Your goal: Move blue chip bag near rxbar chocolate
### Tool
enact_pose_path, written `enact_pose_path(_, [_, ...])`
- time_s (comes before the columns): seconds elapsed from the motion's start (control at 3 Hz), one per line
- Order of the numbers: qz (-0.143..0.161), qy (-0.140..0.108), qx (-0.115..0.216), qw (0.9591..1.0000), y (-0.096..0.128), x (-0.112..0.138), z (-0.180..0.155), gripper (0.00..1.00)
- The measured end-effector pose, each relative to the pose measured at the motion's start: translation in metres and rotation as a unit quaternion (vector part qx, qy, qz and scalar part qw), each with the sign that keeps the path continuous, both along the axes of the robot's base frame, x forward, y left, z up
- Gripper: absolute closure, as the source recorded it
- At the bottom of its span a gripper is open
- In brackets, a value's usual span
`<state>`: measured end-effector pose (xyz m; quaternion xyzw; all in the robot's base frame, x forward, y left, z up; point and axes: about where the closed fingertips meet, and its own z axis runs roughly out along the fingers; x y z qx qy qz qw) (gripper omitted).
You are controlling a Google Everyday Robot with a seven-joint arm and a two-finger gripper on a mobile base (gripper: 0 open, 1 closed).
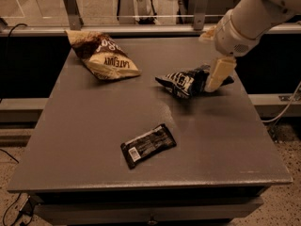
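Foil blue chip bag (183,82) is looking light, crinkly.
Gripper (213,84) is hovering at its pinchable 3 o'clock end; opening unclear.

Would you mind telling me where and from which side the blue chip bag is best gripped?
The blue chip bag lies crumpled on the table; probably pinch its raised middle ridge from above. The gripper hangs at its right end, so come from that side.
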<state>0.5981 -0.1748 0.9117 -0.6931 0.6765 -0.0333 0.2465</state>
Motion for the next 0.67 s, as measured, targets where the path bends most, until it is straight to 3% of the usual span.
enact_pose_path(0.33, [0.011,0.030,0.019,0.9993,0.0151,0.0032,-0.0293,0.42])
enact_pose_path(0.67, [0.019,0.043,0.028,0.9985,0.0239,0.0016,-0.0387,0.65])
